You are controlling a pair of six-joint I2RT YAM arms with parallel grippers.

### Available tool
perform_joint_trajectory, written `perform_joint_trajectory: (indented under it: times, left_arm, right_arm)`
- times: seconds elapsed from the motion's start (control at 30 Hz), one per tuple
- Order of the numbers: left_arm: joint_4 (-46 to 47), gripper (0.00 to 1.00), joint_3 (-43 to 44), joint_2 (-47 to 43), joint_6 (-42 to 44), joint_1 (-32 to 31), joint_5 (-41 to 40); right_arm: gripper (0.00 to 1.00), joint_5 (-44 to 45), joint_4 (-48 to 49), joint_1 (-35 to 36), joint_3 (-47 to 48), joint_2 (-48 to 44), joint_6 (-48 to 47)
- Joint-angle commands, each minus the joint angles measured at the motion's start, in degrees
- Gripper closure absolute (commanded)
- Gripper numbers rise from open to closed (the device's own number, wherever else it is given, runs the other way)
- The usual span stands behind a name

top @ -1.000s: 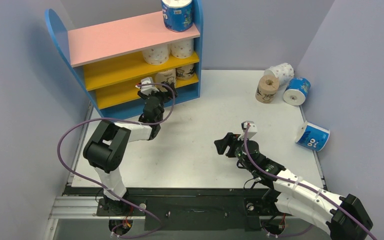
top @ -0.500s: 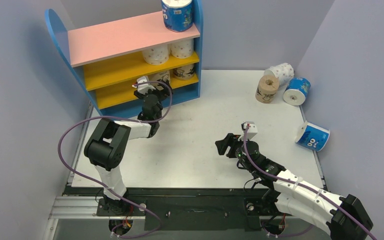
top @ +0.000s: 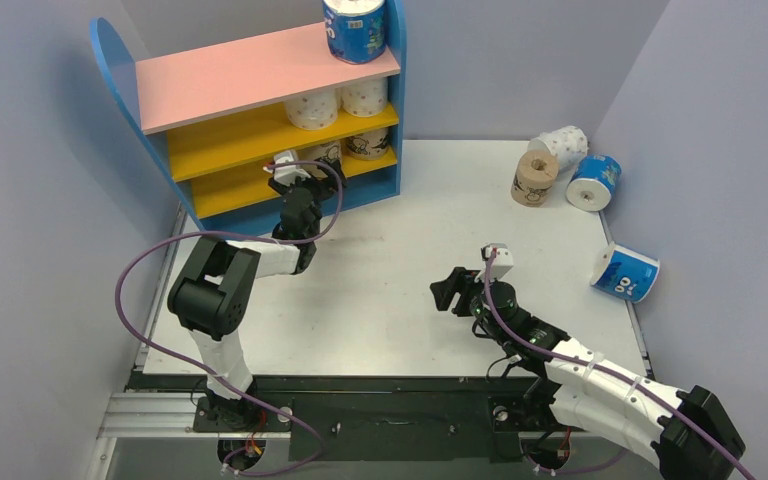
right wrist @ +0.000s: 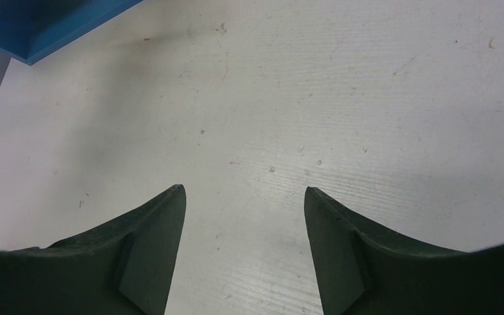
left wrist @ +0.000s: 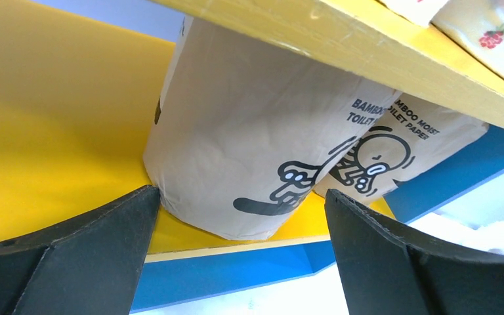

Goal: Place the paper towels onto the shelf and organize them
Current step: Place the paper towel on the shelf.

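Bit past halfway: the shelf (top: 210, 75) held five, a blue roll (top: 355, 28) on the pink top, two white rolls (top: 312, 108) on the upper yellow board, two tan rolls (left wrist: 249, 144) on the lower. Four loose rolls (top: 563, 146) lay on the tabletop (top: 400, 250), far right. Left fingers (left wrist: 92, 243) gaped wide around a tan roll, not clamped on it; right fingers (right wrist: 138, 249) were open, empty.

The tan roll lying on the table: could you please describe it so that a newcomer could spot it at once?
Look to the far right corner of the white table, where three rolls cluster. The tan roll sits leftmost, hollow core toward the camera. Its neighbours are a white dotted roll and a blue-and-white roll; it alone is brown.
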Motion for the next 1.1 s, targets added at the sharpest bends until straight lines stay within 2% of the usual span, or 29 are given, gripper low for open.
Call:
perform_joint_trajectory:
  times: [0.0,0.1,0.4,1.07]
  left_arm:
    - [2.05,0.04,0.73,-2.46,-0.06,0.73,5.18]
    - [-0.61,0.04,2.12,-2.25,0.03,1.67,6.79]
    - [-0.98,0.04,3.54,1.36,-0.72,2.47,8.14]
    - [-1.48,0.03,6.35,4.46,-0.04,2.86,7.33]
  right_arm:
    - [0.38,1.17,1.87,0.4,0.26,-0.58,-0.69]
    - [0.38,0.87,1.79,0.43,0.13,-0.96,-0.46]
    - [0.38,1.5,-0.51,0.42,-0.56,-4.02,-0.62]
    - [0.38,2.17,-1.16,0.4,-0.51,-3.98,-0.94]
